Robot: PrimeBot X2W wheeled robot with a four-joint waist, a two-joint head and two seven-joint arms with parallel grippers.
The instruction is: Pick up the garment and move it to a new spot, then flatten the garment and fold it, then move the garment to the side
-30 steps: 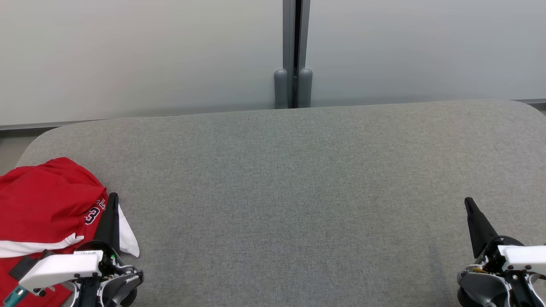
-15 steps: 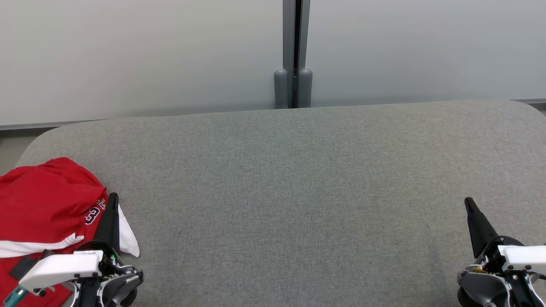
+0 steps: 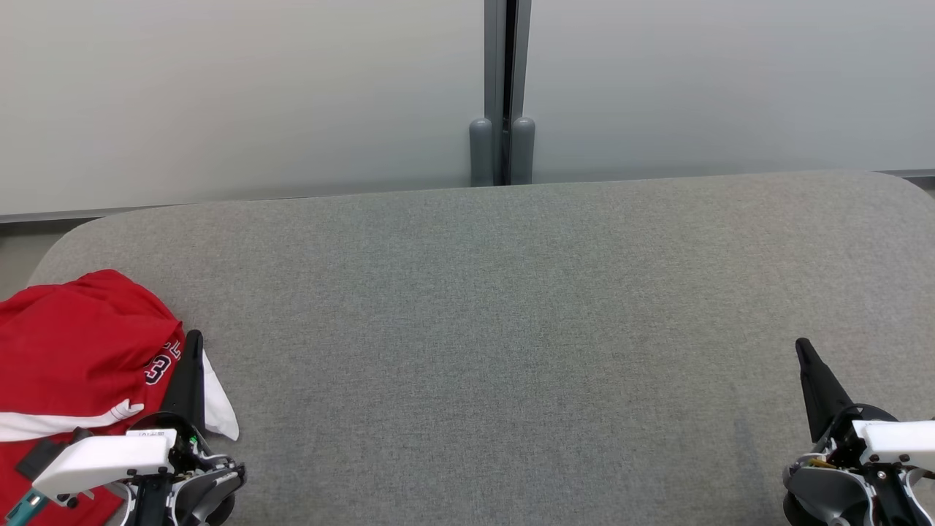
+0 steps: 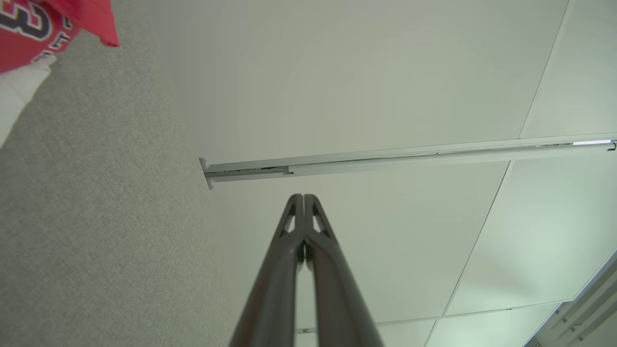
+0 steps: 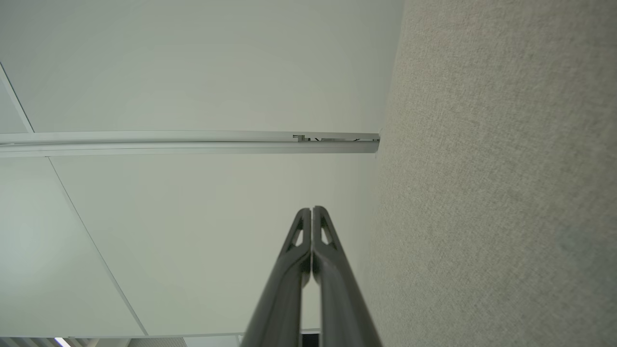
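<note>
Plainly, the garment (image 3: 73,343) is found at the near left corner of the grey desk (image 3: 511,329), bunched in a red heap with a white band, a white flap and a dark number showing on it. It runs off the left and bottom edges of the head view, so its long axis cannot be told. The left gripper (image 3: 193,342) is seen just beside the heap's right edge, its jaws pressed together and pointed away from the robot. Whether cloth is touched there cannot be told, but nothing is pinched. In the left wrist view the garment is placed in the upper left corner, off to one side of the closed tips.

The right gripper (image 3: 802,348), likewise pressed together and empty, is held at the far right, well apart from the garment, with the bare middle of the desk between them. The pickup is judged not yet begun. The left arm is by far the nearer, and the coming move is judged to call for its jaws to be spread and brought leftward onto the heap.
</note>
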